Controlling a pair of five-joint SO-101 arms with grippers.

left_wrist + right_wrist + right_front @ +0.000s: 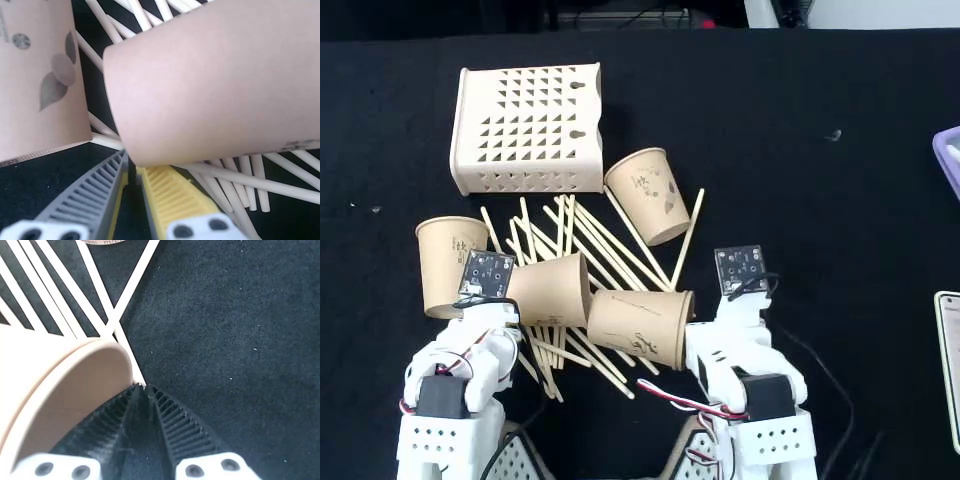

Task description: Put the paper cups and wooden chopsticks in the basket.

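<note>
— Paper cups (648,195), four by our count, and the wooden chopsticks (565,232) all lie outside the basket (528,128), so we judge nothing is done yet.
— Agreed. One cup sits just beside the basket's corner. The other three lie farther from it, toward our arms, with the sticks fanned between.
— Our left gripper (132,169)?
— Jaws drawn together, tips tucked under the edge of the middle cup (215,80). We cannot tell whether they pinch it.
— And the right gripper (144,390)?
— Closed too, right at the rim of the far cup (65,390), the one farthest from the basket. One jaw lies across its mouth, but the cup is beside the jaws, not between them.
</note>
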